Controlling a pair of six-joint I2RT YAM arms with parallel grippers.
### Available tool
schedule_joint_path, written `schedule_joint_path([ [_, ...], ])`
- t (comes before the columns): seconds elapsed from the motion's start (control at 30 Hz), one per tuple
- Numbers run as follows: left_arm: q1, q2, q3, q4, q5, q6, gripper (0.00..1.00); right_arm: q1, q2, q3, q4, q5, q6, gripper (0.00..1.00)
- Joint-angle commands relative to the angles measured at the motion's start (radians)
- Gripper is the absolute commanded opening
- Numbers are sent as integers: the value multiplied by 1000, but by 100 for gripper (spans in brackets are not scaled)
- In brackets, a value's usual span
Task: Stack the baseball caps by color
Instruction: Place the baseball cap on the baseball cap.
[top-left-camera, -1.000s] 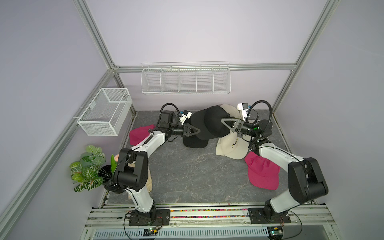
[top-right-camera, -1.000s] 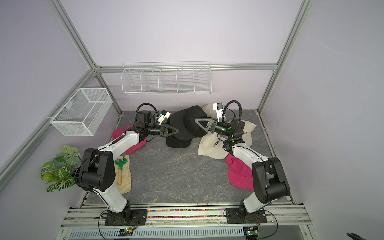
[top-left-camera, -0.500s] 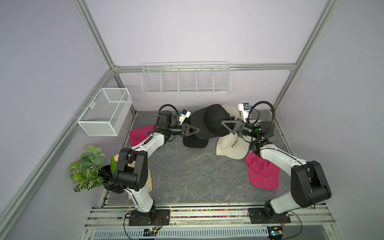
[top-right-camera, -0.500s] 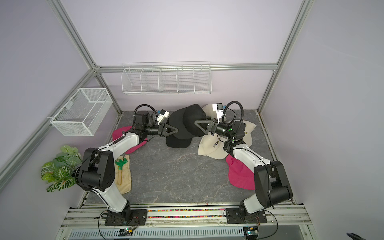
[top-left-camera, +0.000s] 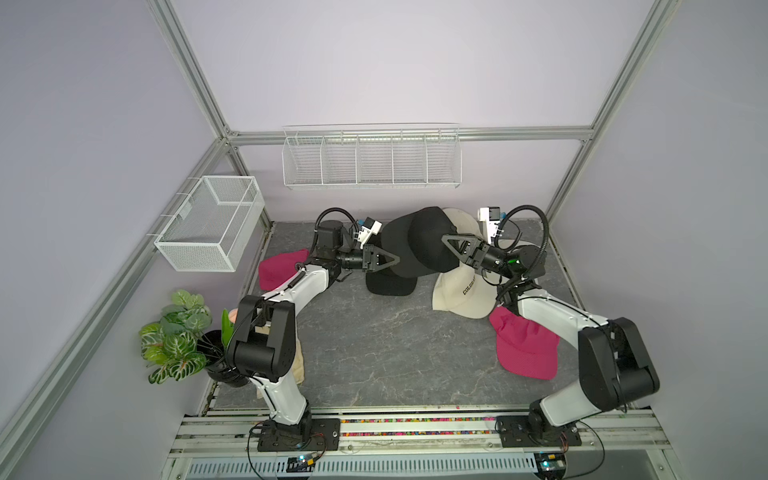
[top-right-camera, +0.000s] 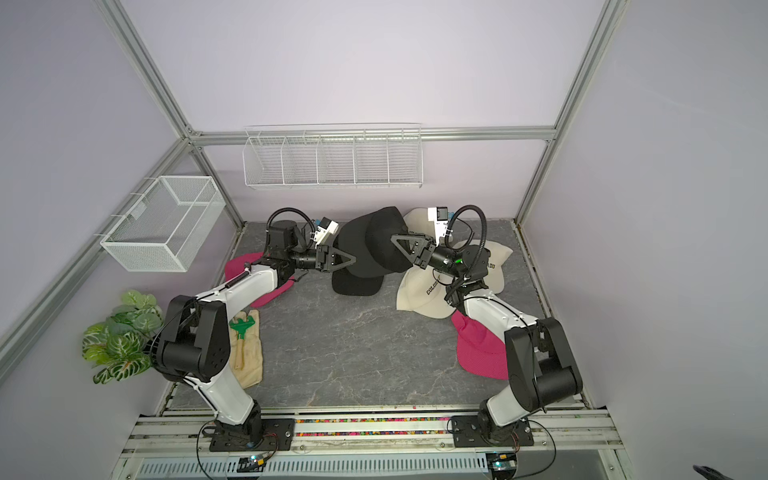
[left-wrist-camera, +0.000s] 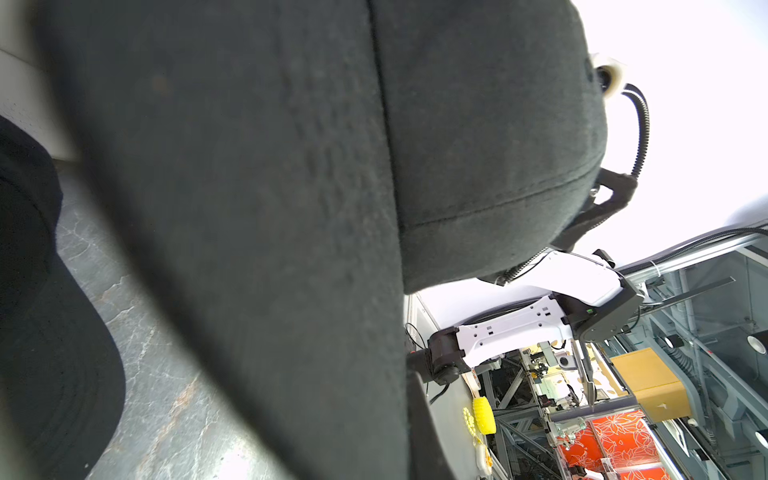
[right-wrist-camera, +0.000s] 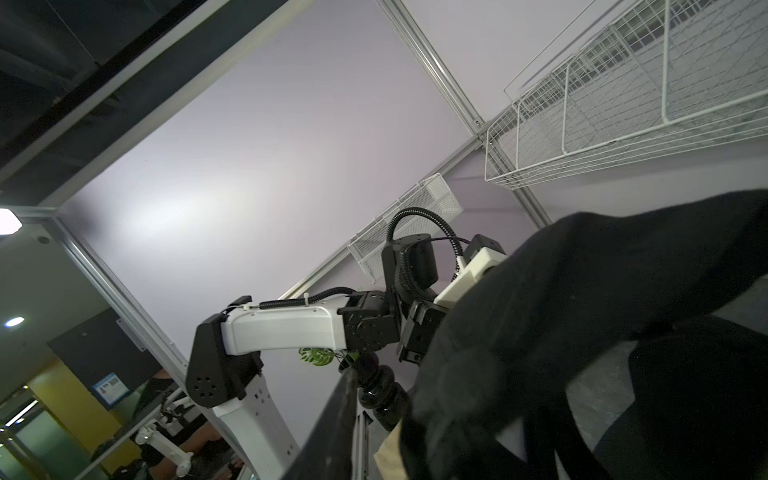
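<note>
Claws both at black cap (top-left-camera: 419, 249), raised over back middle of table (top-left-camera: 374, 345). Left claw (top-left-camera: 397, 259) clamped on its edge. Right claw (top-left-camera: 444, 239) against opposite side, cannot tell if closed. Cream caps (top-left-camera: 461, 291) just beside, pink cap (top-left-camera: 523, 349) nearer front.

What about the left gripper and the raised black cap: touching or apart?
Touching. In a top view the left gripper grips the raised black cap by its edge; its fabric fills the left wrist view.
</note>
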Motion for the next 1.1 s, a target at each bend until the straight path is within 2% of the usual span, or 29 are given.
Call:
schedule_joint_path([
  [0.0,15,26,-3,-33,-77,21,0,1,22,16,125,44,54,9],
  [0.03,16,29,-1,-42,-89,29,0,-1,24,18,119,47,57,7],
  [0.2,20,45,21,-82,-177,44,0,-15,17,30,-9,48,21,7],
  [0.27,21,56,30,-84,-237,28,5,-17,25,64,-125,8,-3,7],
  [0.33,23,58,34,-80,-316,11,21,-17,32,73,-149,-4,-3,7],
  [0.4,27,39,22,-61,-404,2,55,-18,25,76,-184,3,-23,7],
  [0.43,27,24,12,-48,-434,7,66,-17,19,80,-228,1,-54,7],
  [0.5,28,-25,-16,-36,-516,36,82,-14,-5,98,-357,-24,-158,7],
  [0.53,28,-46,-24,-44,-552,57,88,-9,-17,104,-412,-45,-220,7],
  [0.6,28,-93,-30,-98,-652,112,100,7,-61,119,-598,-55,-412,7],
  [0.7,29,-142,-29,-156,-775,176,100,38,-127,167,-961,5,-735,7],
  [0.8,29,-187,-44,-143,-840,215,100,63,-161,210,-1176,30,-943,7],
  [0.83,28,-200,-51,-125,-833,238,100,68,-166,215,-1212,33,-989,6],
  [0.9,27,-220,-41,-122,-715,361,100,77,-171,227,-1287,32,-1090,6],
  [0.97,17,-234,10,-223,-646,522,100,92,-167,262,-1400,32,-1209,7],
  [1.07,-28,-251,73,-376,-605,759,100,128,-144,325,-1625,7,-1453,7],
])
